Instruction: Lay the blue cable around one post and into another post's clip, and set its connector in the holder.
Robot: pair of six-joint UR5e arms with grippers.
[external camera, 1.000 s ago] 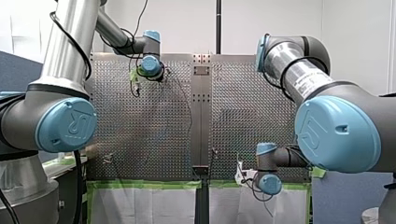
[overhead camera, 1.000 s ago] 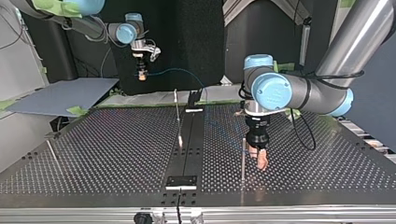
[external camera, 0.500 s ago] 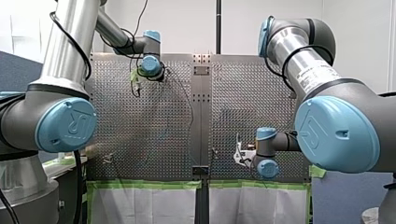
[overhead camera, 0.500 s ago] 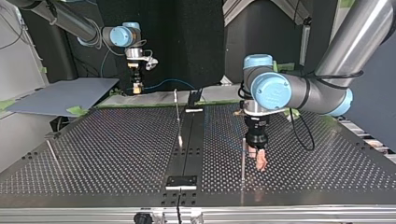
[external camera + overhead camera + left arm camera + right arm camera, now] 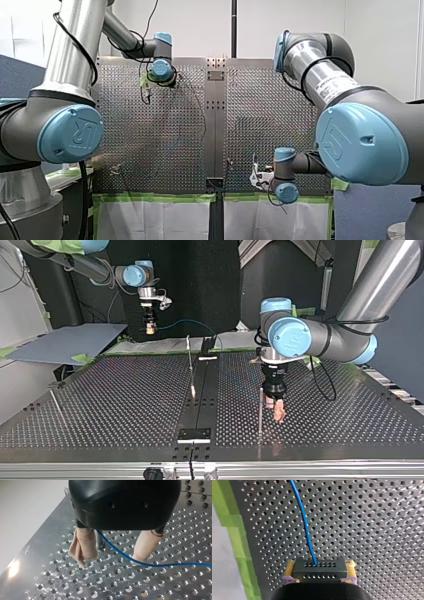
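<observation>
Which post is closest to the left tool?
The post at the top view's right, beside my left tool; the centre post and far-left post stand apart.

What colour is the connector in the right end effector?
The connector is dark grey with rows of small holes; the right wrist view shows it best.
</observation>
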